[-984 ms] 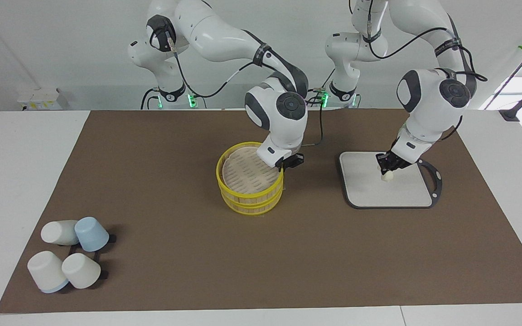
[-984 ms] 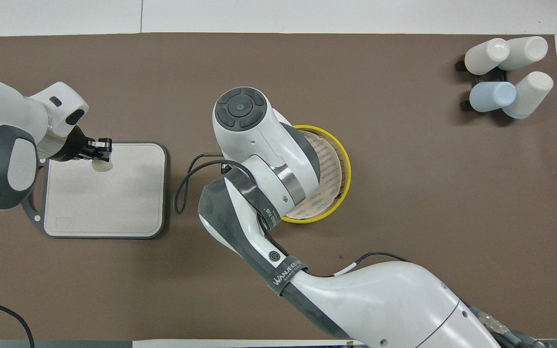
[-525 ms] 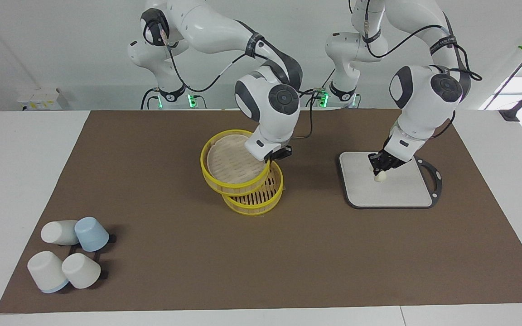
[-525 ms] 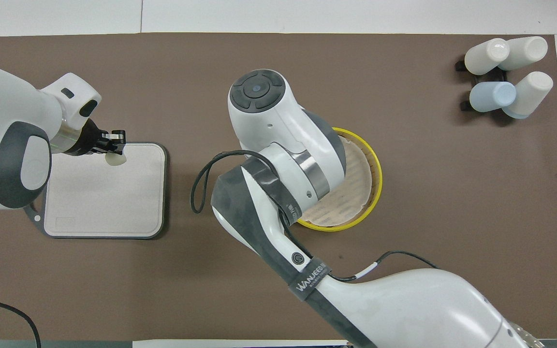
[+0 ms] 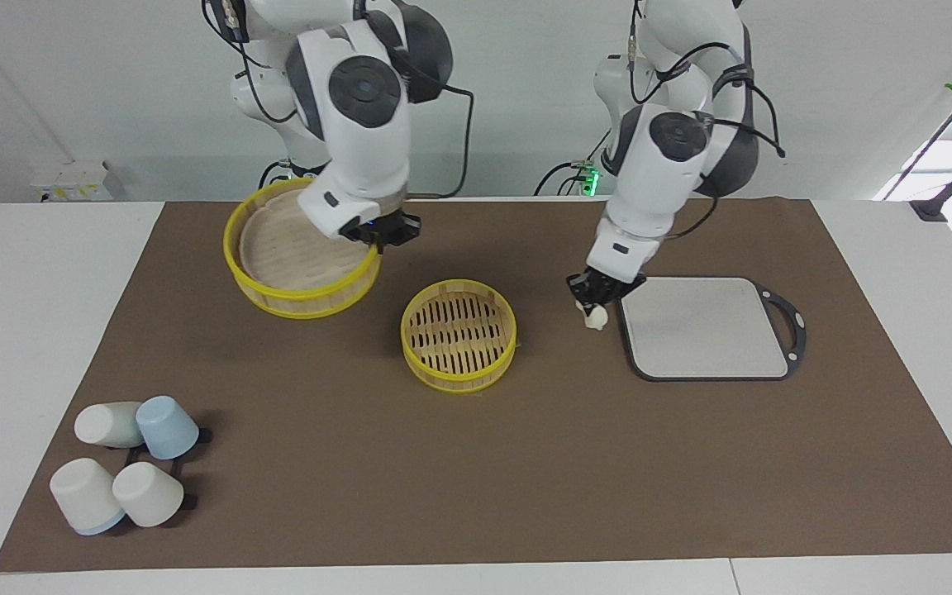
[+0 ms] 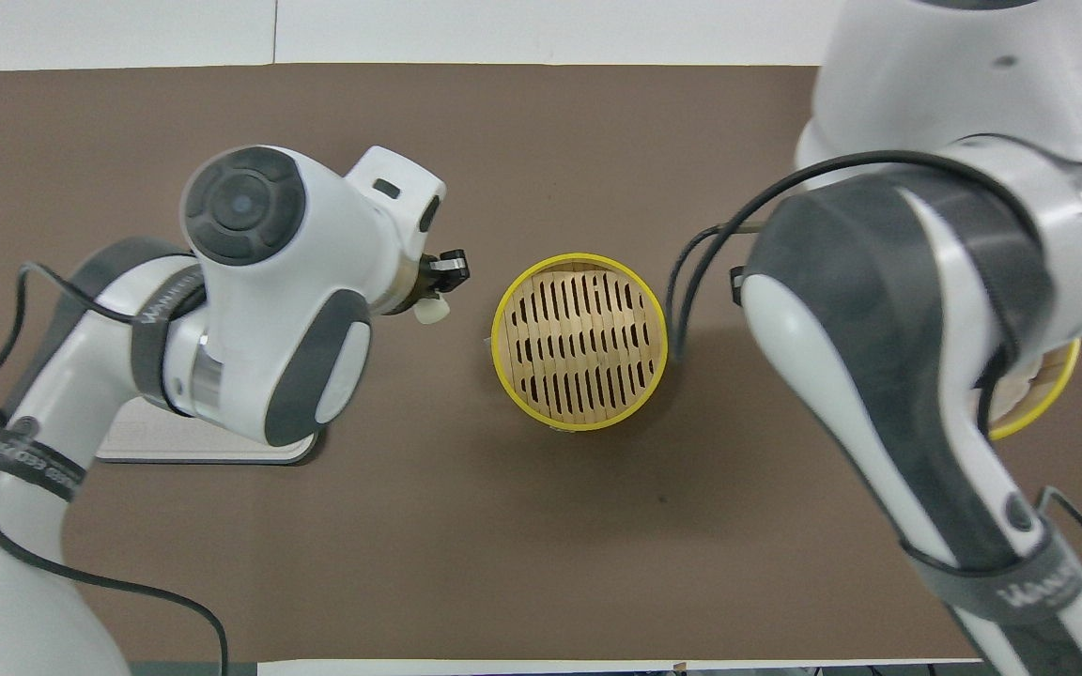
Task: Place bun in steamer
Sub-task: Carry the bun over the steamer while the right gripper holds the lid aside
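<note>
Two pincers aloft, both clamped: left pincer [image 5: 594,310] gripping small pale cream oblong bun [image 5: 594,317], hanging over brown mat [image 5: 525,463] between grey square board [image 5: 703,326] and open yellow-rimmed bamboo steamer base [image 5: 459,333]; right pincer [image 5: 378,232] pinching rim of lifted yellow-rimmed steamer lid [image 5: 301,249] with pale woven top, over mat toward right arm's end of desk [image 5: 21,314]. Steamer base resting mid-mat, tan slats bare; four upturned cups [image 5: 125,463] clustered at mat's corner farthest from robots.
</note>
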You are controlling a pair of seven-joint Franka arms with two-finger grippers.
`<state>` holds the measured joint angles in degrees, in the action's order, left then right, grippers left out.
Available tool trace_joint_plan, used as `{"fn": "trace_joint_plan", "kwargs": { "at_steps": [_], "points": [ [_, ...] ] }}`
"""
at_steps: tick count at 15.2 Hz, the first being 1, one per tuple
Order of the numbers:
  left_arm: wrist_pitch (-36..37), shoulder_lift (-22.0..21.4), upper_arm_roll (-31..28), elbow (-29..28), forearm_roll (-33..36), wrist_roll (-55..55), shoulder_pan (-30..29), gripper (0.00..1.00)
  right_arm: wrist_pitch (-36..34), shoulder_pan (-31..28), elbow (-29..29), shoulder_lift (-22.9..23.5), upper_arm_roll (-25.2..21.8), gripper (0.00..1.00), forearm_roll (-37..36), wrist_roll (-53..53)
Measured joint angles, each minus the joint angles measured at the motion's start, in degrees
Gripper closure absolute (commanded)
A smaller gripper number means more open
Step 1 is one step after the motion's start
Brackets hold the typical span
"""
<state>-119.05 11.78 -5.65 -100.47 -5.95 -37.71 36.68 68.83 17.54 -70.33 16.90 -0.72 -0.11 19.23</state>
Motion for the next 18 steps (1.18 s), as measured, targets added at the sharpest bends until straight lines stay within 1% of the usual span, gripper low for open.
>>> {"fn": "trace_joint_plan", "kwargs": {
  "at_steps": [2,5,6,7,8,10,14,16,18],
  "points": [
    [-3.10,2.16,-0.04,0.04,0.00,-4.81,4.93,0.88,-0.23,-3.99,-0.87,-1.10,-0.02,1.00,0.00,-5.09],
    [-7.75,7.00,-0.16,0.06,0.19,-9.32,10.35,0.86,1.87,-7.43,-3.46,-1.12,-0.02,1.00,-0.04,-10.88],
    [-9.04,8.58,-0.16,0.06,0.24,-9.87,11.41,0.84,3.03,-8.56,-4.46,-1.13,-0.03,1.00,-0.05,-12.57],
    [-9.88,9.76,-0.18,0.06,0.25,-10.09,12.04,0.80,4.52,-9.44,-5.45,-1.20,-0.04,1.00,-0.05,-13.61],
    [-10.51,10.65,-0.26,0.06,0.26,-10.11,12.35,0.71,6.20,-9.88,-6.46,-1.36,-0.04,1.00,-0.05,-14.34],
    [-11.69,11.65,-0.38,0.06,0.30,-10.11,12.47,0.58,8.28,-9.78,-8.09,-1.78,0.12,1.00,-0.05,-14.72],
    [-15.14,12.64,-0.37,-1.31,0.31,-10.85,13.28,0.13,10.03,-9.65,-9.57,-2.69,0.35,1.00,-0.05,-15.14],
    [-17.30,12.74,-0.38,-2.99,0.31,-11.98,14.09,0.01,11.28,-9.66,-10.14,-2.98,0.34,1.00,-0.05,-15.19],
    [-17.77,12.74,-0.36,-3.70,0.31,-12.83,14.40,0.00,12.19,-9.61,-10.67,-3.14,0.39,1.00,-0.05,-15.19]
  ]
}}
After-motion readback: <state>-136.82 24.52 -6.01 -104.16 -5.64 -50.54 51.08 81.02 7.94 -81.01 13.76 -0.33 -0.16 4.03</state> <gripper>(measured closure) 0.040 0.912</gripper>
